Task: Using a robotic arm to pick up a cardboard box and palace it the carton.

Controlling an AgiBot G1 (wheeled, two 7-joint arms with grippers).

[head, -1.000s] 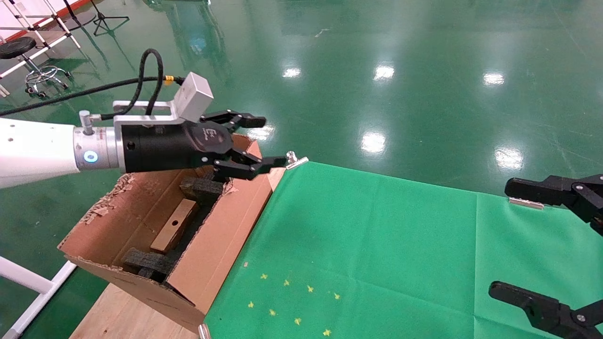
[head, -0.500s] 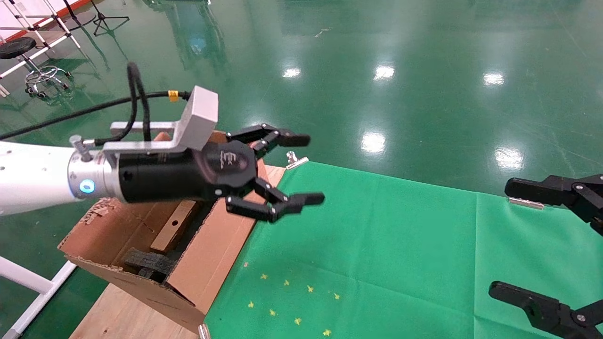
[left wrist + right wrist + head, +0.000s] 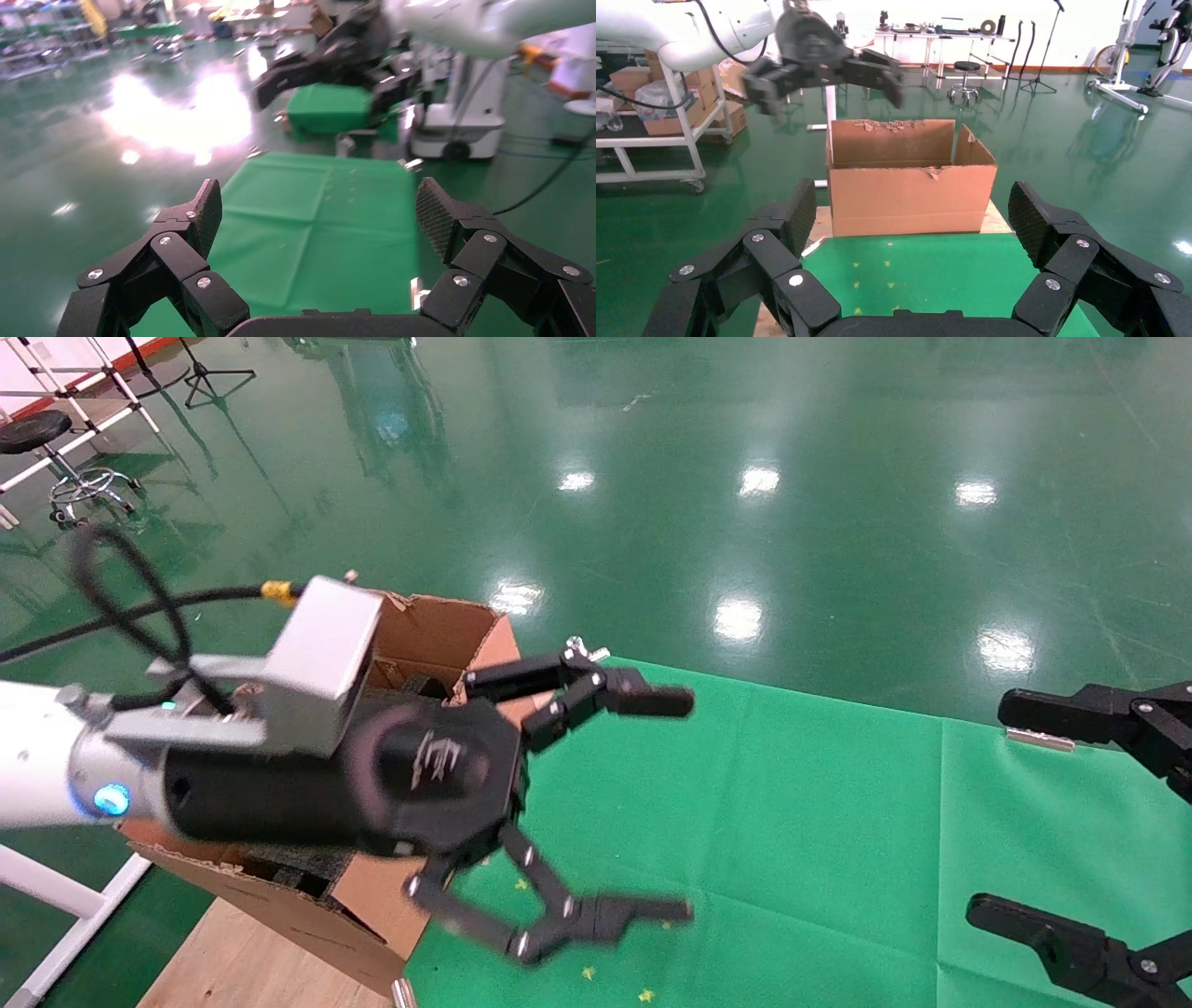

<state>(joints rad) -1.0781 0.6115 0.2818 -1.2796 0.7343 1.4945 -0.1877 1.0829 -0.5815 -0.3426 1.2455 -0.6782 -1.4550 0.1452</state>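
The robotic arm, my left arm (image 3: 47, 784), hangs over the near right wall of the carton (image 3: 428, 626). Its gripper (image 3: 670, 803) is wide open and empty above the left edge of the green cloth (image 3: 792, 803). The arm hides most of the carton's inside, so the cardboard box is hidden. In the left wrist view the gripper (image 3: 318, 210) holds nothing, with cloth and floor beyond it. The right wrist view shows the carton (image 3: 909, 189) side-on, with the left gripper (image 3: 828, 67) above it. My right gripper (image 3: 989, 808) is parked open at the table's right edge.
The carton stands on a wooden board (image 3: 251, 961) left of the cloth. Yellow star marks (image 3: 589, 973) dot the cloth's near left part. Metal clips (image 3: 1038, 739) pin the cloth's far edge. A white frame rail (image 3: 56, 896) and green floor lie to the left.
My left gripper has swung from above the carton's far end to the right and nearer, out over the cloth's left edge. It stayed open and empty. The right arm has not moved.
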